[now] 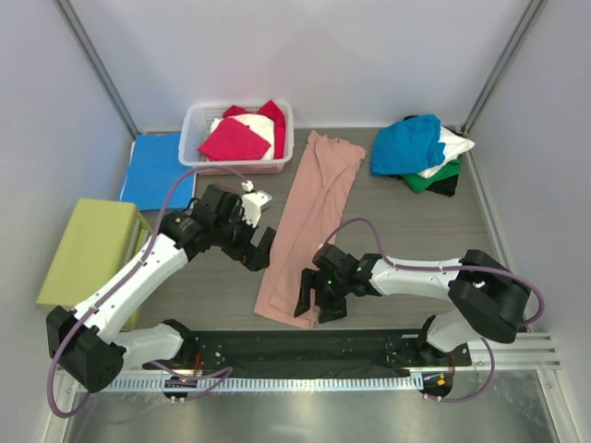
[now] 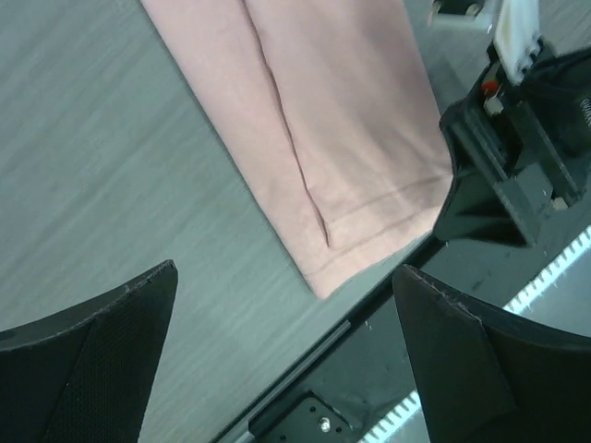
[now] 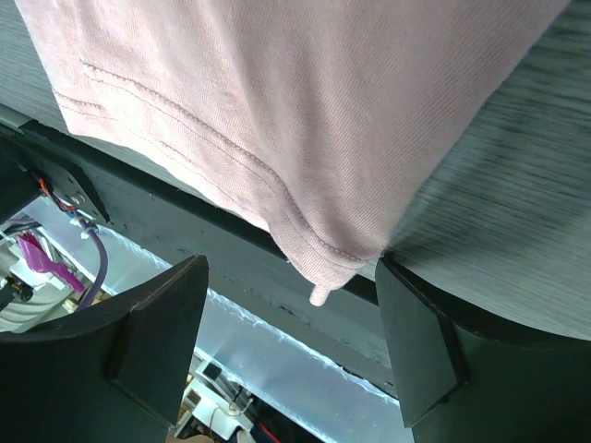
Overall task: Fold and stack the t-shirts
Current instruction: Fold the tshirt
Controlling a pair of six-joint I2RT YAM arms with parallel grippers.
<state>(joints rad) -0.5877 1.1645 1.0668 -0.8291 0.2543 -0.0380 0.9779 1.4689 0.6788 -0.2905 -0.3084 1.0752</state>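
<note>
Pink t-shirt [image 1: 312,217] folded lengthwise — left pincer [image 1: 257,251] spread; right pincer [image 1: 319,303] spread at hem.

A grey wood-grain table [image 1: 416,240] is enclosed at the left, top and right of the frame by plain white walls [image 1: 314,55], evenly lit. Metal struts [image 1: 97,69] are seen at the upper corners, and a black rail [image 1: 277,343] is laid along the bottom.
</note>
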